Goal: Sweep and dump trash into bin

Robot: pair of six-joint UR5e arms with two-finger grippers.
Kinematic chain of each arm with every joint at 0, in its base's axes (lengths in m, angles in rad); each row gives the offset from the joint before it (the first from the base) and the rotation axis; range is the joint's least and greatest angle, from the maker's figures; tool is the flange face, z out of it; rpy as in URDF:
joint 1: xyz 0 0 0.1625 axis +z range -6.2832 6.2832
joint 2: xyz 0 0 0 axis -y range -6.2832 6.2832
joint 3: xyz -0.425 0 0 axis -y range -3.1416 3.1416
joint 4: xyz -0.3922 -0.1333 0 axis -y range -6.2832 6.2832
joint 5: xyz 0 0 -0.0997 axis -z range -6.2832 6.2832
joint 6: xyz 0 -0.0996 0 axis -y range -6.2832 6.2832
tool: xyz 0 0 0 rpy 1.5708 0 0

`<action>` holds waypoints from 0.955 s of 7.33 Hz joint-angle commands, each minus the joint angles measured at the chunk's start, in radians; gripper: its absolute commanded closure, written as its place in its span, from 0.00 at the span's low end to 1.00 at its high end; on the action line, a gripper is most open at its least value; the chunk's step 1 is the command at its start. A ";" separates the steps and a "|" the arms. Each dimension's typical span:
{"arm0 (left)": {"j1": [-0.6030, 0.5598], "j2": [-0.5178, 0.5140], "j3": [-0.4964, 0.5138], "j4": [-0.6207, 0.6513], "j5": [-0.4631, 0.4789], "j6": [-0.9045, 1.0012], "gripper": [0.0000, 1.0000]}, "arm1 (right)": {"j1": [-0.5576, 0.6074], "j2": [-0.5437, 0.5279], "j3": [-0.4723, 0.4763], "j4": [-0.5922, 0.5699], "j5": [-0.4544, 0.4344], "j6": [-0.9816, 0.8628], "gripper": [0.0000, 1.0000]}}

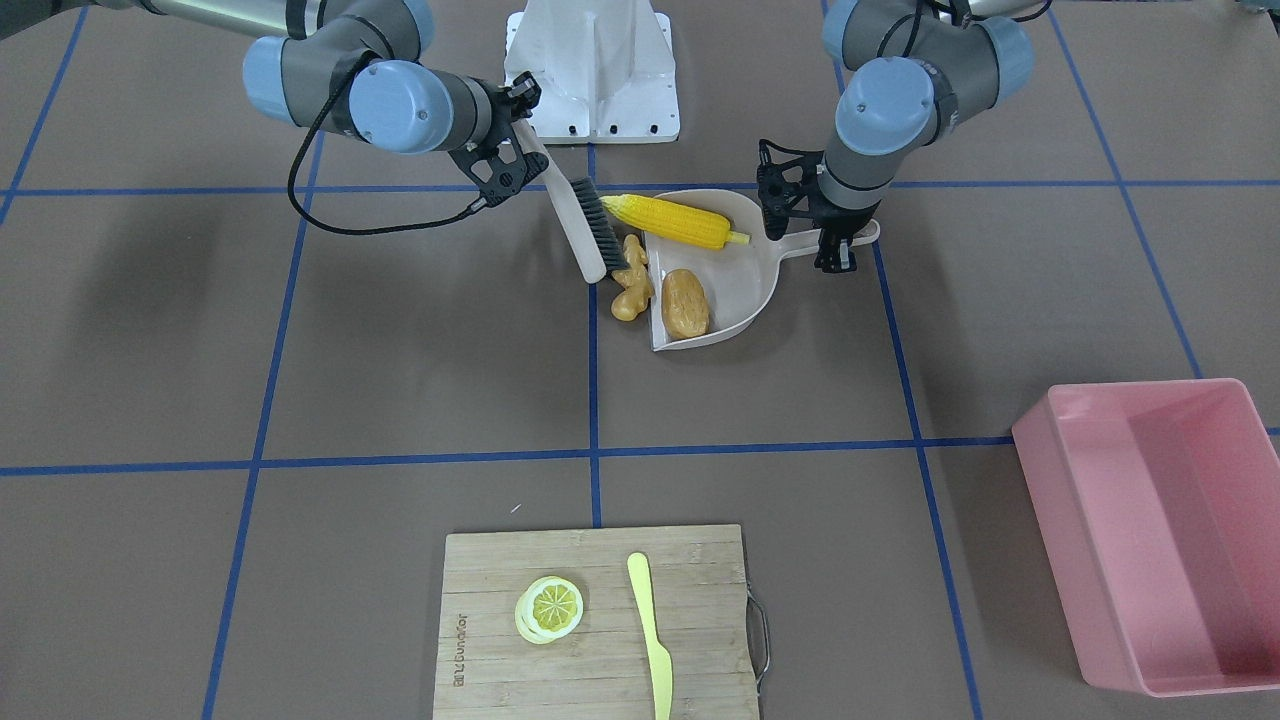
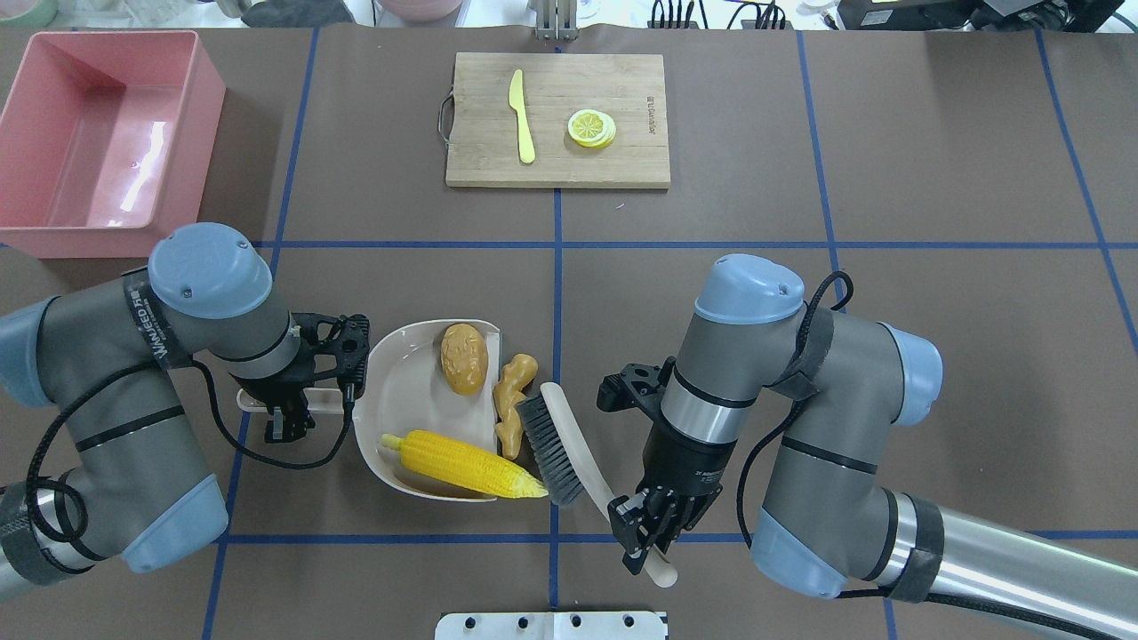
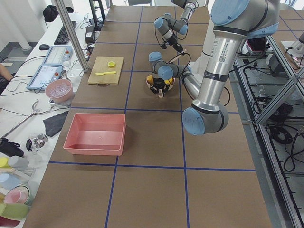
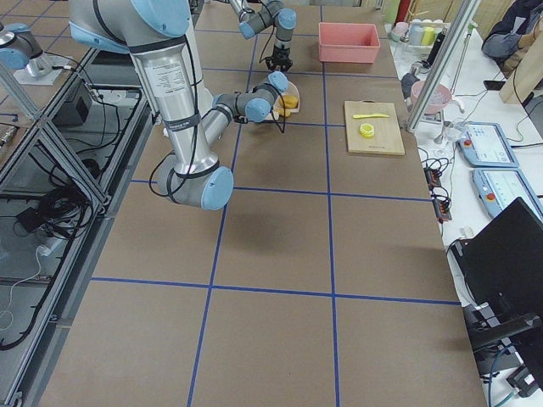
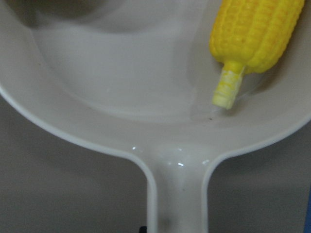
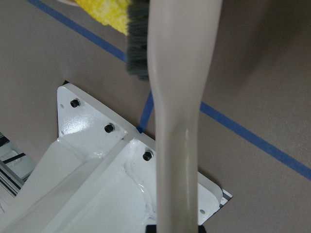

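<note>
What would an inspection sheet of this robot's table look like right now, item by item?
Surface: brown table marked with blue tape lines.
Job's things: corn cob and potato lie in the dustpan; ginger root sits just outside its open edge, by the brush bristles; pink bin empty, at the far corner on the robot's left.
Clutter: cutting board with yellow knife and lemon slice.
End effectors: left end effector shut on the dustpan handle; right end effector shut on the brush handle.
Cables: a black cable loops loose at each wrist.
Surroundings: white base plate; a person and screens at side benches.
</note>
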 commanded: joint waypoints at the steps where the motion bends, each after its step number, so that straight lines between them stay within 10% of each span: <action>1: 0.000 0.001 0.001 0.001 0.001 0.000 1.00 | 0.007 0.029 -0.016 -0.002 -0.002 -0.001 1.00; 7: 0.000 0.000 0.001 0.001 0.001 0.000 1.00 | 0.011 0.139 -0.091 -0.006 0.000 0.007 1.00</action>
